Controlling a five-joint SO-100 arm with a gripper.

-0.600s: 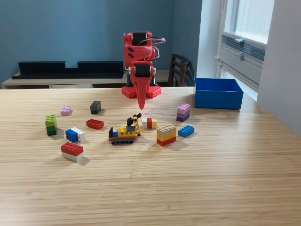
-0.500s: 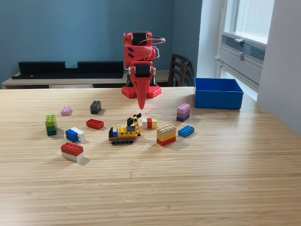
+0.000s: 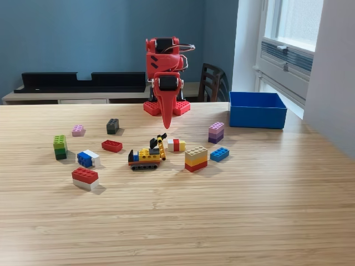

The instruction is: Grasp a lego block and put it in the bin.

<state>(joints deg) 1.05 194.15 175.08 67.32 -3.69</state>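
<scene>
Hand [image 3: 166, 124] closed, pointing down, bin [image 3: 257, 110] interior unseen

A wide, light bamboo-grain wooden table [image 3: 233, 210] carries everything. Near its middle lies a small yellow-and-black lego digger model [image 3: 146, 155], the landmark here. Just right of it in the exterior view sit a white-red-yellow block [image 3: 176, 145], a tan-yellow-red stack [image 3: 196, 158] and a flat blue brick [image 3: 219, 154]; a purple stack [image 3: 216, 132] stands beyond those. Left of the digger are a flat red brick [image 3: 111, 146], a blue-and-white block [image 3: 87, 158], a green stack [image 3: 60, 147], a red-on-white block [image 3: 85, 178], a dark grey brick [image 3: 112, 126] and a pink brick [image 3: 77, 130]. Behind the digger stands the arm's red plastic base [image 3: 166, 107]; far right of it, the open blue plastic bin [image 3: 257, 116].
</scene>
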